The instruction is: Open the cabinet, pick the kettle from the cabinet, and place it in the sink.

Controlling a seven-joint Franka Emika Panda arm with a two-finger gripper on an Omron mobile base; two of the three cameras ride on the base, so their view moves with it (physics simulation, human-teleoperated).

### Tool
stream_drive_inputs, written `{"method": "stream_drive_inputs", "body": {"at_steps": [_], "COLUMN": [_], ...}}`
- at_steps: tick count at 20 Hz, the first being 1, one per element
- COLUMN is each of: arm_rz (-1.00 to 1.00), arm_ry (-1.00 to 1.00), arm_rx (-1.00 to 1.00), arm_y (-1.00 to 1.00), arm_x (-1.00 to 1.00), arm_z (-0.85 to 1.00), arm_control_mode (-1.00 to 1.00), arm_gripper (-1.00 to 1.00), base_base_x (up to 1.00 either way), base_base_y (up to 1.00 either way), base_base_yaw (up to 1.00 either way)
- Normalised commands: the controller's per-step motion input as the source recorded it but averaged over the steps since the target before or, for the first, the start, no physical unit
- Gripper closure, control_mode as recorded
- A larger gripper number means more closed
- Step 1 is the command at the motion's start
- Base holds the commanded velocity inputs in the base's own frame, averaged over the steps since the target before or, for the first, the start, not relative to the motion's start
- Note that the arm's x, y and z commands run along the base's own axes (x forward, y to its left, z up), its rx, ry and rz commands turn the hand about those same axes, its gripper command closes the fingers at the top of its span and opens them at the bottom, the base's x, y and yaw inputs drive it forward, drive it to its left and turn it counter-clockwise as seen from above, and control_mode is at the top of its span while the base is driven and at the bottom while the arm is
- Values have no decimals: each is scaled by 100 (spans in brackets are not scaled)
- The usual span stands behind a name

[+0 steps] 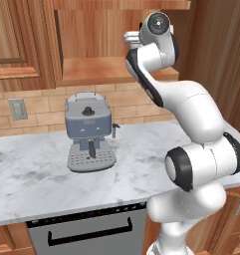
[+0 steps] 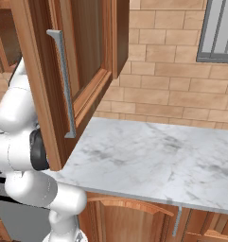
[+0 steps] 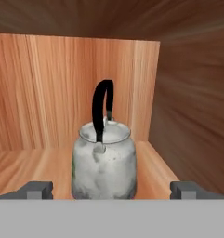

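A white-and-grey marble counter [image 1: 37,169] runs across the middle of the left base view, with a tan brick backsplash [image 1: 42,107] behind it. A grey wall outlet [image 1: 17,109] sits at the left of that brick. A blue-grey espresso machine [image 1: 89,130] stands centre-left on the marble. Low in the frame there's a grey appliance front with a black bar handle [image 1: 89,233]. In the right base view, a grey-framed window [image 2: 219,30] fills the upper right corner, and wooden base cabinets [image 2: 134,220] run under the counter.
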Motion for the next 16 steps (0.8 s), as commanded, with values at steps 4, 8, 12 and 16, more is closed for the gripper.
{"method": "stream_drive_inputs", "body": {"at_steps": [4, 8, 12, 16], "arm_rz": [-5, -3, -3, 0], "arm_ry": [-1, 0, 0, 1], "arm_rx": [0, 3, 5, 6], "arm_y": [0, 0, 0, 0], "arm_x": [31, 28, 28, 24], "arm_z": [0, 6, 11, 5], "arm_control_mode": [-100, -100, -100, -100], "arm_gripper": [-100, -100, -100, -100], "base_base_x": [0, 0, 0, 0], "base_base_y": [0, 0, 0, 0], "base_base_yaw": [0, 0, 0, 0]}}
